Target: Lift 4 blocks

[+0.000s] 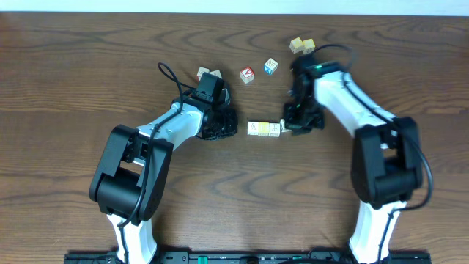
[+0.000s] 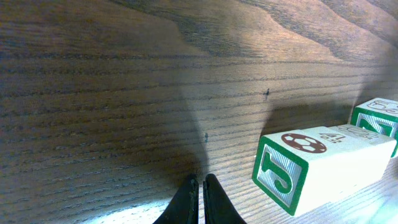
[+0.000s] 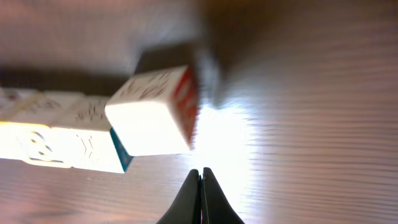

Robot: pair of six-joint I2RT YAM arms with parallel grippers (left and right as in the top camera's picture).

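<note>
A short row of cream letter blocks (image 1: 264, 130) lies mid-table between my two grippers. The left wrist view shows its near end, a block with a green J (image 2: 292, 171), and behind it a block with a green Z (image 2: 376, 118). My left gripper (image 2: 201, 180) is shut on nothing, just left of the J block, low over the wood. In the overhead view the left gripper (image 1: 231, 126) stands off the row's left end. At the right end my right gripper (image 1: 288, 126) is shut and empty. Blurred blocks (image 3: 152, 118) lie ahead-left of the right gripper (image 3: 201, 173).
Two cream cubes (image 1: 209, 73) lie behind the left arm. A red-faced cube (image 1: 247, 74) and a blue-faced cube (image 1: 271, 66) sit farther back. Two more pale cubes (image 1: 302, 45) rest near the table's far edge, behind the right arm.
</note>
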